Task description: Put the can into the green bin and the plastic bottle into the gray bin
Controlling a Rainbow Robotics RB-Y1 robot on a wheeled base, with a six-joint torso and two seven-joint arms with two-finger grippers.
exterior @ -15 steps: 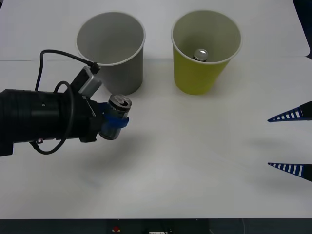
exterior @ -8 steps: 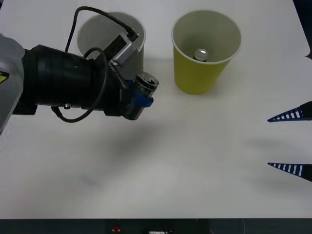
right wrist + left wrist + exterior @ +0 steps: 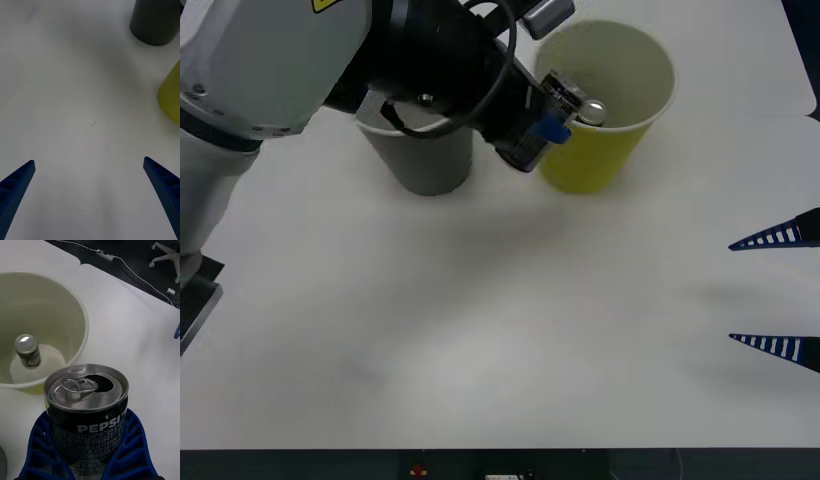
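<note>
Gripping the small black-and-silver opened metal drink can [image 3: 87, 405] round its mid-body, the left hand [image 3: 542, 128] has its blue ribbed fingers clamped on it at the near rim of the large yellow-green cup-shaped bin [image 3: 650, 60], where a second small can [image 3: 27, 350] already stands. The can is judged light, thin-walled, slick and easily dented, so a moderate mid-body hold suits. Half a second ago it hung beside the large gray cup-shaped bin [image 3: 425, 165]; the right hand [image 3: 90, 198] waits spread apart over the white worktop [image 3: 500, 330].
</note>
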